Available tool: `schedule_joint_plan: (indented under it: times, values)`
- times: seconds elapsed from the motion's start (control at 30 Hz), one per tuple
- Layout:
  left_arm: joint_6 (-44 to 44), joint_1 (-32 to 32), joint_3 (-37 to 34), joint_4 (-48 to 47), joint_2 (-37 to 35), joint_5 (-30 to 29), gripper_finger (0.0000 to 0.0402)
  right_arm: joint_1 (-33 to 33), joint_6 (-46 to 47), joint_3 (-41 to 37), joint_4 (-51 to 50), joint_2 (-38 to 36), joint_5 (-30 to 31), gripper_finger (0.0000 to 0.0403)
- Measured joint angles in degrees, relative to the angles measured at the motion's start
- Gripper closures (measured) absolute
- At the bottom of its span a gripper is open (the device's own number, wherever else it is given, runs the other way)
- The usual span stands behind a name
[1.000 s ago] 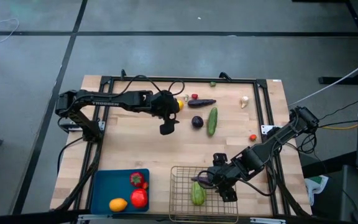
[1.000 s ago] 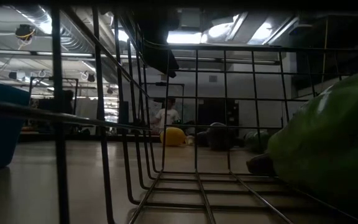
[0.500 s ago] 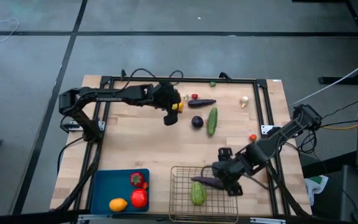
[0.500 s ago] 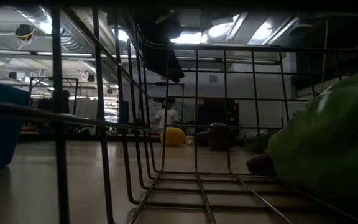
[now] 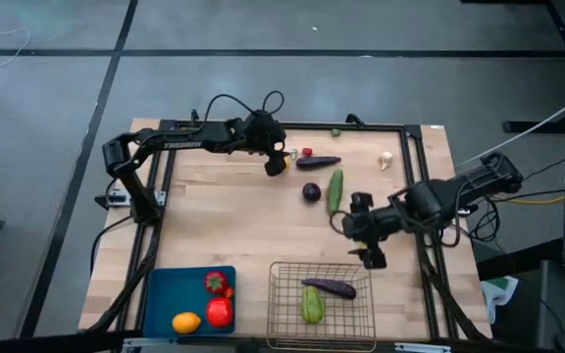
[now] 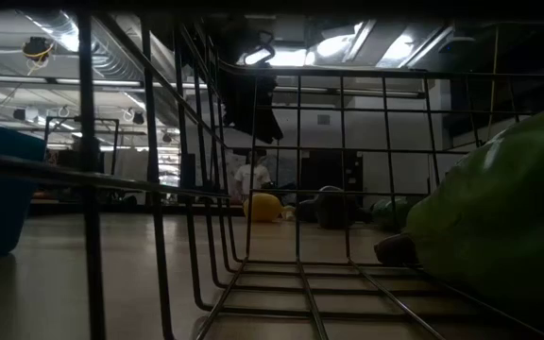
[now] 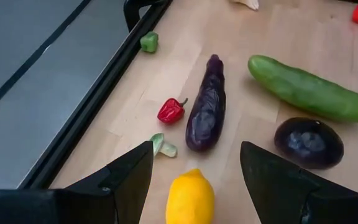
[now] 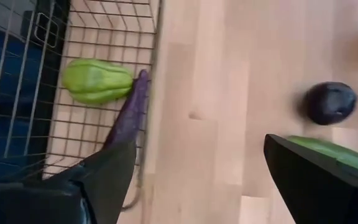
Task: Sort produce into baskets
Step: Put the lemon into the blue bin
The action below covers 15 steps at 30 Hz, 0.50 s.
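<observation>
Yellow lemon (image 7: 190,199) lies between the spread fingers of the left gripper (image 7: 194,186), untouched.

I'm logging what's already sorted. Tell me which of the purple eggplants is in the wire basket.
The long slim eggplant lying beside the green vegetable inside the wire basket. The other long one and the round one lie on the table.

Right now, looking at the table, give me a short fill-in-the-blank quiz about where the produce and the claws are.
1. The left claw is open over a yellow ____.
2. The long purple eggplant lies in the wire ____.
3. The blue tray holds a yellow fruit and ____ red ones.
4. The right claw is open and holds ____.

Missing words: lemon; basket; three; nothing
</observation>
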Motion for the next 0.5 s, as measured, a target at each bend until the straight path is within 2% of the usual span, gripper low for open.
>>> schedule_joint_plan:
  times: [0.2,0.5]
  values:
    - [8.1,-2.1,0.0,-0.3,0.7,0.3,0.0164,-3.3,-2.8,-0.9,-1.4,-4.7,0.2,0.0052]
    - [7.2,-3.1,0.0,-1.0,5.4,0.3,0.0164,-7.4,-1.5,-13.0,7.7,-18.4,0.2,0.0052]
